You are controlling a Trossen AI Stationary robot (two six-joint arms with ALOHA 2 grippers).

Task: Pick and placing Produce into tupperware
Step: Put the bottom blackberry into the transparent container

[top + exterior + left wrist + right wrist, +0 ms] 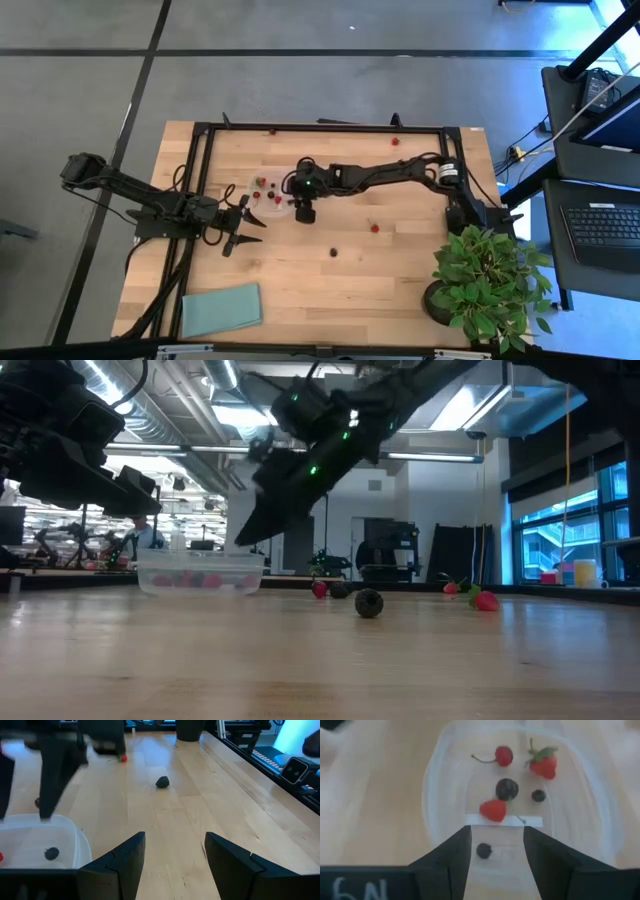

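Tupperware (pixel 262 190): clear, left of table centre, red pieces inside
Right gripper (pixel 303 213): at container's right edge
Left gripper (pixel 247 223): just below container, fingers apart
Loose produce (pixel 375 227): scattered on wood
Teal cloth (pixel 221 309): near-left corner
Potted plant (pixel 488 283): near-right corner

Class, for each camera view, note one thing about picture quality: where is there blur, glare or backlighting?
High view: evenly lit, sharp; the tupperware looks faint on the pale table. Low view: bright ceiling lights and windows leave the arms as dark silhouettes. Left wrist view: the other arm is smeared by blur; the dark berry stays sharp. Right wrist view: soft all over, produce and rim fuzzy.
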